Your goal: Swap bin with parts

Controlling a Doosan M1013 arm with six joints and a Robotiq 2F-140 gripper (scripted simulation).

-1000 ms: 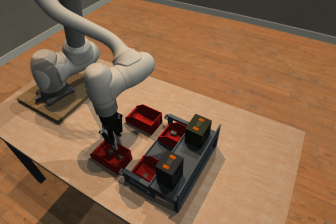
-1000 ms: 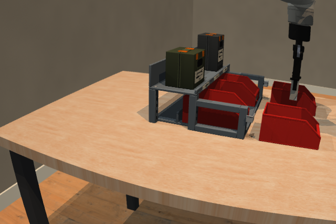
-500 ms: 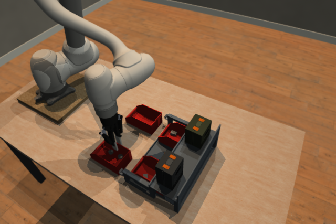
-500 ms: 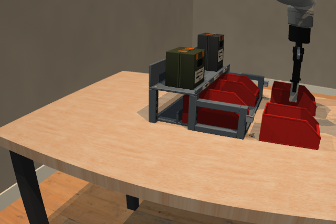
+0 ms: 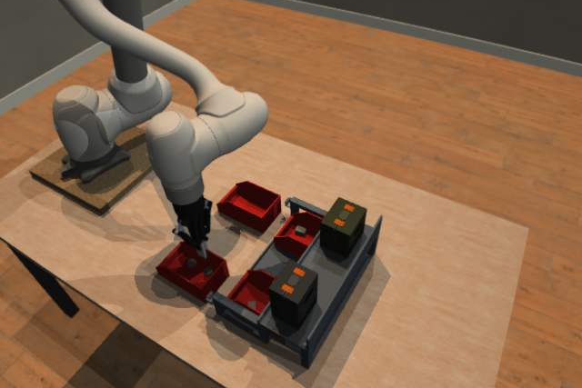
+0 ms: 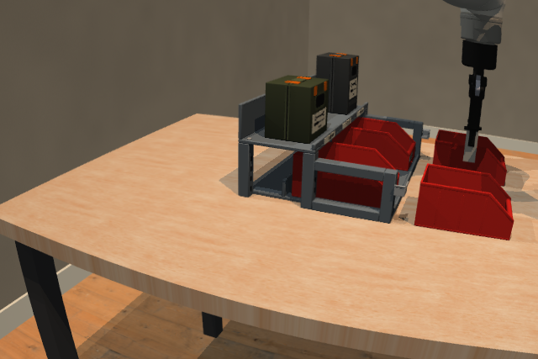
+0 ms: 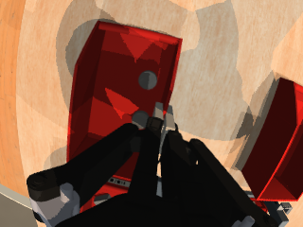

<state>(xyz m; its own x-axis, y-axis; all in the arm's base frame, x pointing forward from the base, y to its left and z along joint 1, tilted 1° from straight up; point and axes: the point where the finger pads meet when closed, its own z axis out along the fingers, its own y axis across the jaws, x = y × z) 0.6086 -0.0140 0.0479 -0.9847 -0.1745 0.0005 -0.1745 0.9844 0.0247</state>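
Note:
The red bin with parts (image 5: pixel 185 282) (image 6: pixel 450 153) (image 7: pixel 85 101) stands upright on the table before the shelf, its low open front facing away from the shelf. Two round grey parts lie in it. My gripper (image 5: pixel 202 251) (image 6: pixel 469 155) (image 7: pixel 161 114) points down and is shut on one side wall of this bin, one fingertip inside and one outside. The empty red bin (image 5: pixel 242 218) (image 6: pixel 460 209) (image 7: pixel 265 158) stands upright on the table beside it. The grey shelf (image 5: pixel 273 257) (image 6: pixel 308 181) has a gap in its lower level between two red bins.
The shelf bins, one near the olive case (image 5: pixel 303 243) (image 6: pixel 347 192) and one near the dark case (image 5: pixel 242 292), each hold a grey part. The olive case (image 5: pixel 343 228) (image 6: pixel 287 107) and dark case (image 5: pixel 294 294) (image 6: pixel 343 81) stand on the upper board.

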